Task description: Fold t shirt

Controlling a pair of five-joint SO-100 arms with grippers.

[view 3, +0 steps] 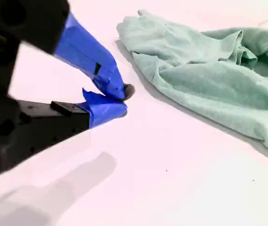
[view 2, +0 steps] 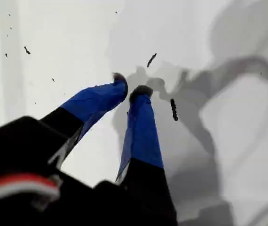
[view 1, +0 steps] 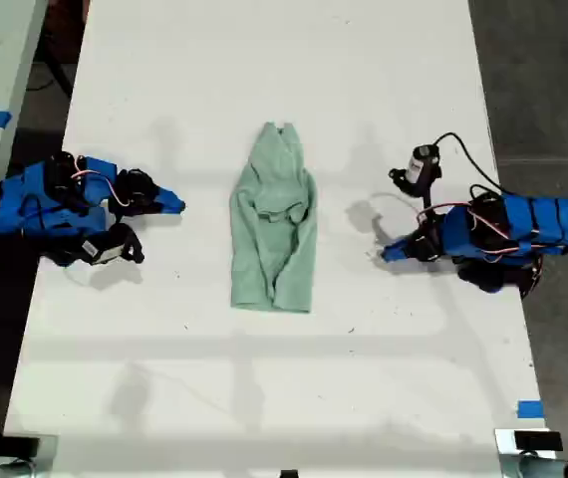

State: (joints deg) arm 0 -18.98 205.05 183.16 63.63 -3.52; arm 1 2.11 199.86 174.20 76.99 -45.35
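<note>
Fingers of our first gripper (view 2: 130, 90): tips almost together, only a slim gap, nothing between them. They sit over the bare white surface (view 1: 264, 60) with shadow beneath and no cloth in that wrist view.

Fingers of our second gripper (view 3: 120, 96): tips touching, closed on nothing, resting low at the surface.

The t shirt (view 1: 274, 224) lies at mid-surface in the exterior view, crumpled and drawn in narrow. Its long axis runs up and down that view, across the line between the two arms. One arm (view 1: 55, 199) lies at the exterior view's left and the other arm (view 1: 503, 234) at its right. Both point their tips inward at the cloth, and both stand apart from it.

Which arm is which — we cannot settle it from the wrist views. What they do show is that the second gripper has the t shirt (view 3: 209, 80) near and ahead of its tips, one long edge facing it.

Judgement: no grasp has begun. The next move turns on that edge. The second gripper's fingers must open and travel forward to reach it — a short approach, square to the garment's long axis.
</note>
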